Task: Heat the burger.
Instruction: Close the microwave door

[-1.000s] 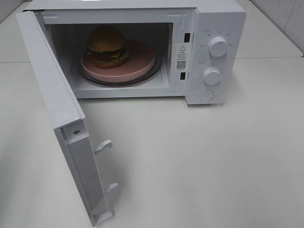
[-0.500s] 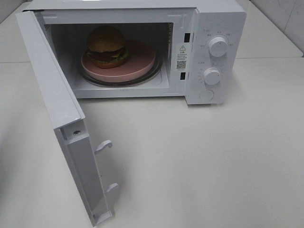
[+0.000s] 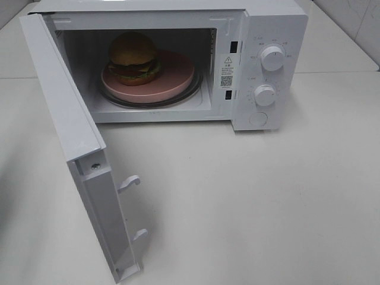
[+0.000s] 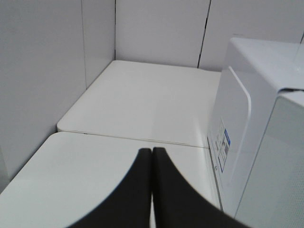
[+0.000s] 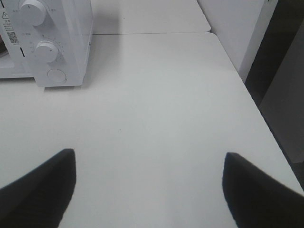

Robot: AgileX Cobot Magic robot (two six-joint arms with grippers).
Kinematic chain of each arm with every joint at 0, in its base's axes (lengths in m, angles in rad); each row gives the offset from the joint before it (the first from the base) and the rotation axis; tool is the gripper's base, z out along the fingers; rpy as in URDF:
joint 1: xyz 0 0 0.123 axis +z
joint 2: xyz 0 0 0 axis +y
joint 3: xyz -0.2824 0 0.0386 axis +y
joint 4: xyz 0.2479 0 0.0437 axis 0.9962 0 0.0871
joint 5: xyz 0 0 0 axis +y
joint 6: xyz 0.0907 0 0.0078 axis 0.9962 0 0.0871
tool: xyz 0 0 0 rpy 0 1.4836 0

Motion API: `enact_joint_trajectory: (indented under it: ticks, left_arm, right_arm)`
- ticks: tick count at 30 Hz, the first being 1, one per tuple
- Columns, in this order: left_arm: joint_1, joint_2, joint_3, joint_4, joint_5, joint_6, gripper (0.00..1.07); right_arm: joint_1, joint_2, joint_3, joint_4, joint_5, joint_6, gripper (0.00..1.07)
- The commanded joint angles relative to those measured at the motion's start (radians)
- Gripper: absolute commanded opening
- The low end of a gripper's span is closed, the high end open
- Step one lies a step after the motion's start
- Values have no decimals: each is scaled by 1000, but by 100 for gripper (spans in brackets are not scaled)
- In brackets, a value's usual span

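Looking in, I see the burger (image 3: 133,56) on the left part of the pink plate (image 3: 177,76) inside the microwave (image 3: 273,24), whose door (image 3: 59,101) hangs wide open. My left gripper (image 4: 152,151) has its fingers pressed together; my right gripper (image 5: 149,159) is spread wide above the table (image 3: 267,208).

Glossy white microwave (image 3: 261,35), matt pink plate (image 3: 178,74), smooth pale table (image 3: 249,202)

Lighting: I read bright, even, diffuse. Microwave (image 3: 273,24) cavity shaded, eleven o'clock in the high view. Wrist views softer.
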Motion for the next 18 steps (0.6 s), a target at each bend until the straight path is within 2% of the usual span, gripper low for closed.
enact_joint_trajectory:
  ticks: [1, 2, 4, 7, 9, 12, 16, 17, 18]
  left_arm:
    - [1, 77, 1, 109, -49, -27, 0]
    - [1, 77, 1, 109, -49, -27, 0]
    - [1, 123, 1, 167, -70, -77, 0]
    - [1, 136, 1, 185, -82, -89, 0]
    - [1, 199, -12, 225, -129, -118, 0]
    - [1, 212, -20, 234, -129, -122, 0]
    - [1, 268, -56, 326, -133, -163, 0]
    - [1, 287, -75, 385, -147, -191, 0]
    - [1, 287, -75, 385, -147, -191, 0]
  right_arm:
    - [-6, -35, 3, 2, -7, 9, 76]
    - [-6, -35, 3, 2, -7, 9, 76]
    - [-6, -35, 3, 2, -7, 9, 76]
    - [-6, -35, 3, 2, -7, 9, 76]
    - [-6, -35, 3, 2, -7, 9, 76]
    - [-6, -35, 3, 2, -7, 9, 76]
    - [-6, -35, 3, 2, -7, 9, 76]
    - [-6, -35, 3, 2, -7, 9, 76]
    - [-6, -35, 3, 2, -7, 9, 76]
